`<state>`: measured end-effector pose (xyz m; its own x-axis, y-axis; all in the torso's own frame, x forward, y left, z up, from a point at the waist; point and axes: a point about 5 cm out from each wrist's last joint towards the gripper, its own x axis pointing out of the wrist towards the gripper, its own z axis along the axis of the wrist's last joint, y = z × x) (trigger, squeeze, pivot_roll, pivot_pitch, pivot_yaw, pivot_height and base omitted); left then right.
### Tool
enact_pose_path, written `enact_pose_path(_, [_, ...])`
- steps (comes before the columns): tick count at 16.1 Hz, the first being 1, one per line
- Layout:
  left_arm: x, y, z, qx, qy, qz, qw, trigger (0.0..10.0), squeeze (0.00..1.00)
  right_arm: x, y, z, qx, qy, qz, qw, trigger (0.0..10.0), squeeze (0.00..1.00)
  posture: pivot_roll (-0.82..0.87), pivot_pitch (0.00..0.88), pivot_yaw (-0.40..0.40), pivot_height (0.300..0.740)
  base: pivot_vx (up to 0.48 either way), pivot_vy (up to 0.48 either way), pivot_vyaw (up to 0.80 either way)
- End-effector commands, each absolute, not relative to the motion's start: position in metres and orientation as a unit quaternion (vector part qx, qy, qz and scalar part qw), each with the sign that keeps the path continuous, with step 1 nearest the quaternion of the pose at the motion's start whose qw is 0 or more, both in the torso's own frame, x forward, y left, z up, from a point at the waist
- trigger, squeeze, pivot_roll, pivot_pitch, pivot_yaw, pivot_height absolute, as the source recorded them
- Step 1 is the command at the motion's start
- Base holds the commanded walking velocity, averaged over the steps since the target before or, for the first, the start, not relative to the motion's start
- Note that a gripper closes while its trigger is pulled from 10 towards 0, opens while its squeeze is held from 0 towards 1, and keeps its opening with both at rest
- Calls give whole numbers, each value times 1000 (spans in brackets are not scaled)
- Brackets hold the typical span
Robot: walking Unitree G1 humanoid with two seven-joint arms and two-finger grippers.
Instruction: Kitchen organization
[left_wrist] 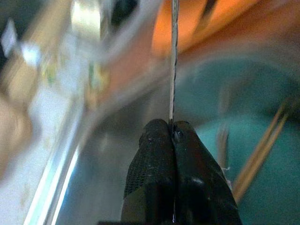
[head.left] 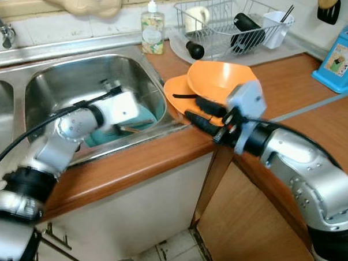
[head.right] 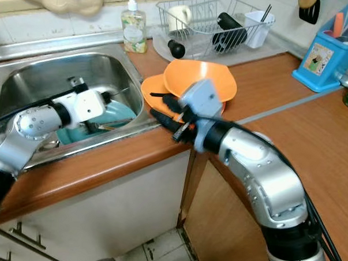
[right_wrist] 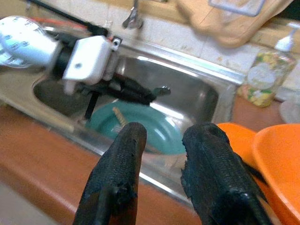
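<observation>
My left gripper [left_wrist: 171,125] is held nearly level above the steel sink [head.left: 66,74] and is shut on a thin metal utensil [left_wrist: 173,56], seen edge on. Below it lies a teal plate [head.left: 146,115] with wooden chopsticks [right_wrist: 118,116] on it. My right gripper [head.left: 191,106] hovers open at the counter's front edge, with nothing between its fingers. Its tips point toward the sink, just over the near rim of an orange plate [head.left: 174,91]. An orange bowl [head.left: 219,77] rests on that plate, behind the right wrist.
A wire dish rack [head.left: 225,23] with a cup and a black bottle stands at the back of the wooden counter [head.left: 291,83]. A soap bottle [head.left: 152,28] stands beside the sink, a blue holder [head.left: 341,60] at far right. The tap [head.left: 4,30] is at far left.
</observation>
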<state>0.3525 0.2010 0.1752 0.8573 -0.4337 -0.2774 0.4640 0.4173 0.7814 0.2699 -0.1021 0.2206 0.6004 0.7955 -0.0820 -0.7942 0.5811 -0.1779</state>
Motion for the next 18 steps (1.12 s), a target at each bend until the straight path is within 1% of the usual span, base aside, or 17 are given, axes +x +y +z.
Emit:
enact_pose_path(1, [357,209,177,483,33,-248,839,0,0,266,-100,221,-112,-7,456,883,10000,0,-108,0,21,740,0,0,0])
enact_pose_path(2, [364,218,175,492,59,-223,839,4039,0,265,-97,218,-114,-2,463,879,10000,0,-103,0,21,740,0,0,0])
enact_pose_path(3, [368,223,173,499,76,-210,837,9765,0,264,-95,216,-115,1,466,877,10000,0,-103,0,21,740,0,0,0])
enact_pose_path(4, [371,226,170,496,93,-206,838,10000,0,263,-93,215,-115,5,468,876,10000,0,-103,0,21,740,0,0,0])
enact_pose_path(6, [376,228,161,486,128,-204,840,10000,0,263,-90,212,-122,10,470,874,10000,0,-105,0,23,740,0,0,0])
enact_pose_path(10, [379,225,149,472,161,-214,840,10000,0,263,-90,211,-125,13,469,874,10000,0,-119,0,27,740,0,0,0])
enact_pose_path(11, [379,225,148,470,162,-216,840,10000,94,262,-91,211,-126,13,468,875,10000,0,-121,0,30,740,0,0,0])
enact_pose_path(12, [379,225,148,466,164,-218,842,10000,753,262,-90,210,-126,14,468,875,10000,0,-121,0,30,740,0,0,0])
enact_pose_path(13, [379,224,147,462,166,-220,843,10000,1000,262,-90,210,-126,14,468,875,10000,0,-121,0,30,740,0,0,0])
enact_pose_path(18, [378,225,144,454,169,-227,845,10000,1000,262,-89,210,-127,13,471,873,10000,0,-118,0,27,740,0,0,0])
